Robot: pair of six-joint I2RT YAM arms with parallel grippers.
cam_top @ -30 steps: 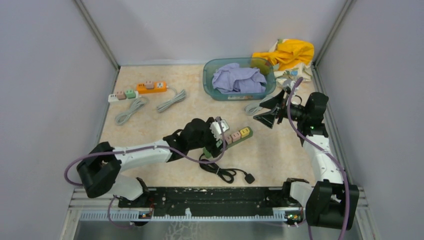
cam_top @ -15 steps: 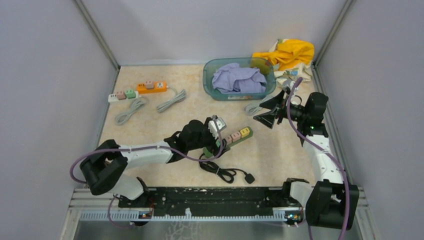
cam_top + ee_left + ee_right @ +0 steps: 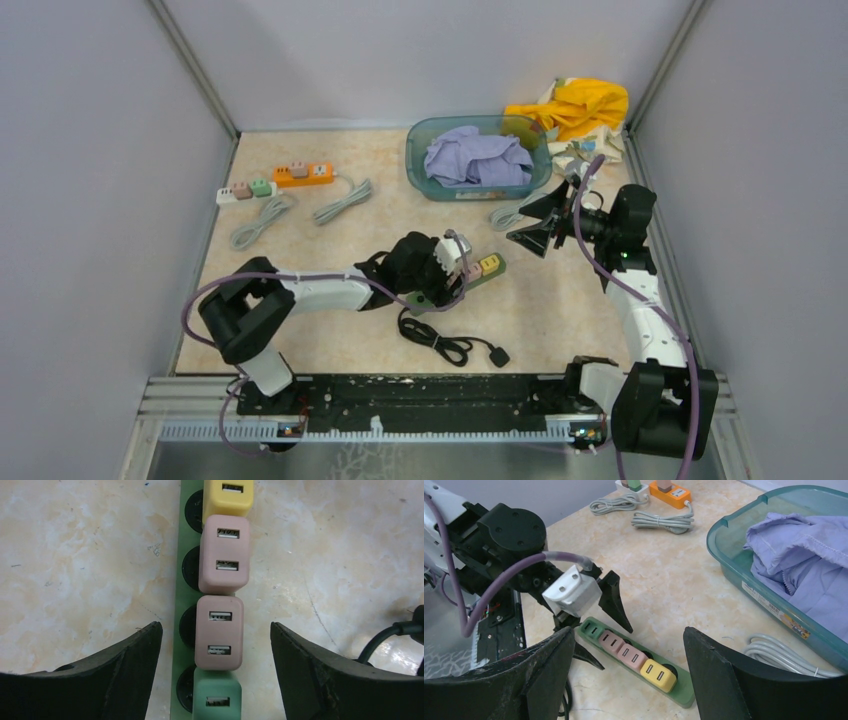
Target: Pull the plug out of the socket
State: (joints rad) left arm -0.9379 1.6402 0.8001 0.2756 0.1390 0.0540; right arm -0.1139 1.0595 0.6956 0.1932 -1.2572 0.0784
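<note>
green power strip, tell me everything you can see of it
The green power strip is a long plastic bar lying flat on the marbled table. Plugged along it sit a yellow charger, two pink chargers and a green charger, a dark round recess beside each. The left gripper hangs open astride it, not touching it.

Matt plastic plugs [image 3: 220, 632] fill a smooth green plastic strip [image 3: 186, 599] on a marble-look tabletop [image 3: 80, 555].

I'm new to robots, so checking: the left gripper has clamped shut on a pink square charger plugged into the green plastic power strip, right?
Not clamped: the left gripper stands open, its black fingers clear of the pink square charger plugged into the green plastic power strip. The left wrist view shows this.
</note>
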